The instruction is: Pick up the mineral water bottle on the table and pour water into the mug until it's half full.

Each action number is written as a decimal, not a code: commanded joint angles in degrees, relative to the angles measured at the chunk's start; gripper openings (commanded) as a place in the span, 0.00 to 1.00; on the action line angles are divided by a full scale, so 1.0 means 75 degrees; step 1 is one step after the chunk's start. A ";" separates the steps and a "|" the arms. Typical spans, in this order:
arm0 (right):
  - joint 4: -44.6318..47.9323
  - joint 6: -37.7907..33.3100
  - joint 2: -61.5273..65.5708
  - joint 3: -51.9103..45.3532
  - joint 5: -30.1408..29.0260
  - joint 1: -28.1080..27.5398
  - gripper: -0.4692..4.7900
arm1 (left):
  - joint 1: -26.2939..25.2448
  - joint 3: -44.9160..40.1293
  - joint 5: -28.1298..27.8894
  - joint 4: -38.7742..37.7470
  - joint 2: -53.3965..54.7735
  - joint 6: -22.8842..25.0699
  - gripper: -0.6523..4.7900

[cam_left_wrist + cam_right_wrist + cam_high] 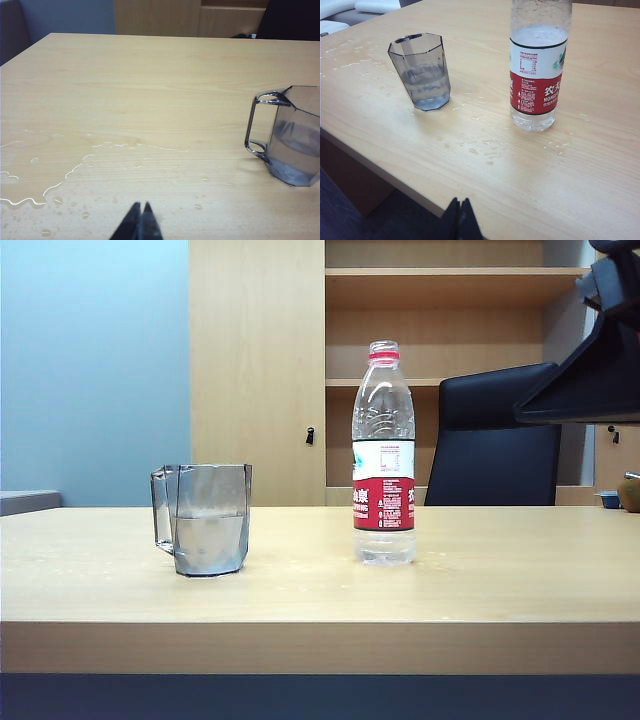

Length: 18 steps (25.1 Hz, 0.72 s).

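Observation:
The mineral water bottle (383, 460) stands upright and uncapped near the middle of the table (500, 580). The smoky-grey mug (205, 520) stands to its left, with water (210, 540) up to about half its height. In the left wrist view my left gripper (141, 205) is shut and empty over the wet table, well apart from the mug (295, 140). In the right wrist view my right gripper (459, 201) is shut and empty, above the table's edge, away from the bottle (537, 70) and the mug (422, 75). A dark part of the right arm (590, 370) shows at the exterior view's upper right.
A puddle of spilled water (30, 165) and droplets (485, 145) lie on the table around the mug and bottle. A black chair (490, 440) and a wooden cabinet with shelves (260, 370) stand behind the table. The thick front edge (320, 645) faces the exterior camera.

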<state>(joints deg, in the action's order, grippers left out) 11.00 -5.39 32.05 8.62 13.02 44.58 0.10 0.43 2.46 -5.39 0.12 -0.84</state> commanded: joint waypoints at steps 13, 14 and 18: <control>-0.1422 0.1250 -0.4287 -0.0061 0.0697 -0.3756 0.08 | -0.0003 0.0015 0.0041 0.0026 0.0009 0.0052 0.12; -0.1428 0.1244 -0.4293 -0.0085 0.0641 -0.4086 0.08 | -0.0003 0.0015 0.0044 0.0026 0.0006 0.0052 0.12; -0.1434 0.1239 -0.4293 -0.0408 0.0070 -0.5217 0.08 | -0.0006 0.0017 0.0041 0.0029 0.0006 0.0055 0.12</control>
<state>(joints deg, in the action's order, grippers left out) -0.03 3.79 -0.01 6.55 15.35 7.77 0.10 0.43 2.52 -5.48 0.12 -0.84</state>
